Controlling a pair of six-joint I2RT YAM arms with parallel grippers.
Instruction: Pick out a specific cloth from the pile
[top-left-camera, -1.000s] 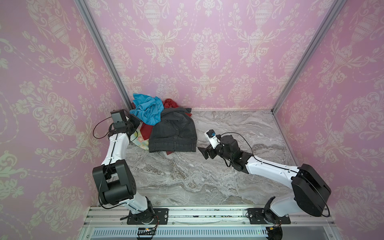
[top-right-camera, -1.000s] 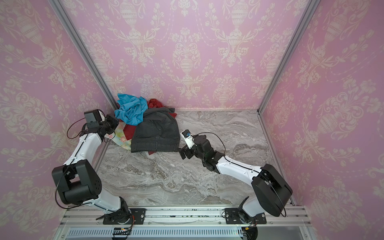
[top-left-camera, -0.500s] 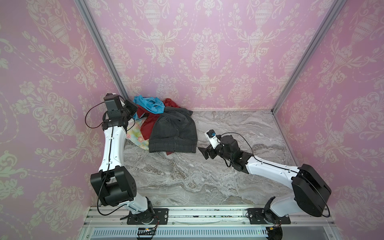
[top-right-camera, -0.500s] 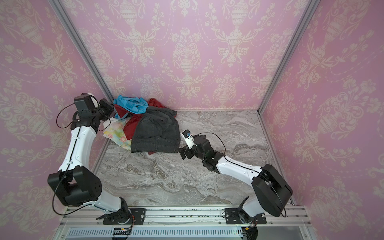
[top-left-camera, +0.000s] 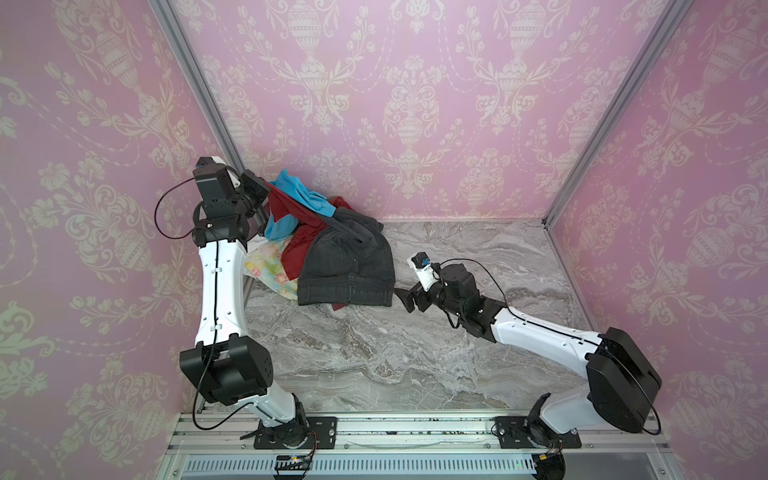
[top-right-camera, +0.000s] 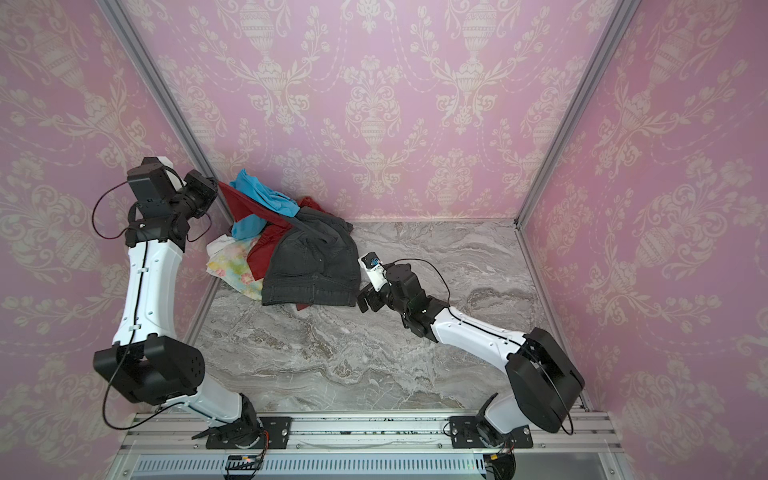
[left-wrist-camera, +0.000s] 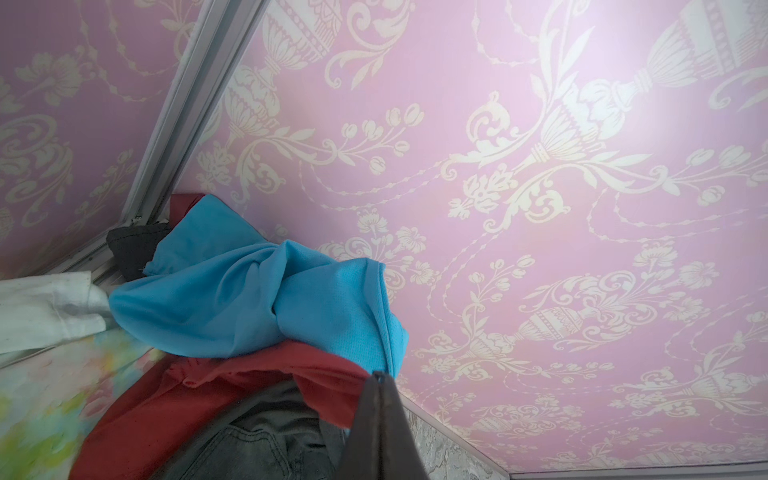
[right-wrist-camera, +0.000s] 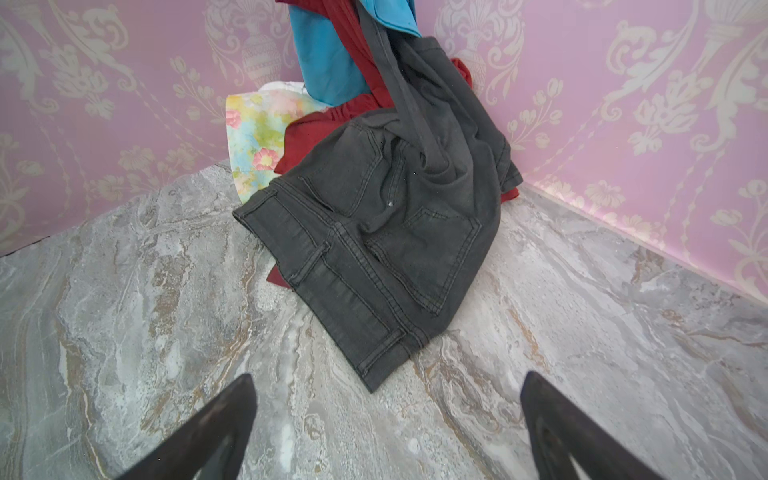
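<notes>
Right wrist view first: the right gripper (right-wrist-camera: 386, 376) hangs empty, jaws wide apart, above the grey marble tabletop (right-wrist-camera: 124, 270), just short of the dark grey denim shorts (right-wrist-camera: 374, 232), so nothing pins the pile (top-left-camera: 328, 249). That denim lies on the lower end of the bright red, soft matte cloth (top-left-camera: 296, 249), and the bright blue shirt (top-left-camera: 301, 194) is draped over its taut stretch. Farthest back, the left gripper (top-left-camera: 262, 188), raised by the silver corner post (top-left-camera: 199, 91), is clamped on the cloth's edge. I reckon a pull from here could drag both garments along, or the thin pinch could slip.
</notes>
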